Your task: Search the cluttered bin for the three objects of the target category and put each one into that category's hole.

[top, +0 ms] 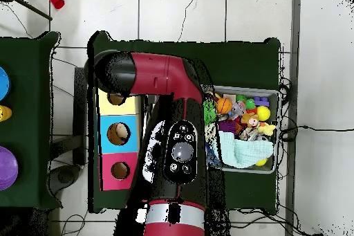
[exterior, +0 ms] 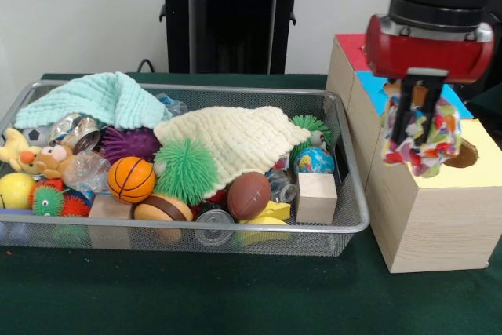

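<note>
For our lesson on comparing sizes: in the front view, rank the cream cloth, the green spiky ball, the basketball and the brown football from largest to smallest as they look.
1. Cream cloth, clearly largest.
2. Green spiky ball.
3. Basketball.
4. Football, close to the basketball and partly hidden, so those last two are unsure.

A dark green cloth is covering the table [exterior: 196, 296]. The wire-mesh bin [exterior: 235, 231] is sitting flat on it, filling the left and middle in the front view. Just beside the bin's right end, a row of pale wood boxes [exterior: 431, 225] is standing on the same cloth, close but apart.
</note>
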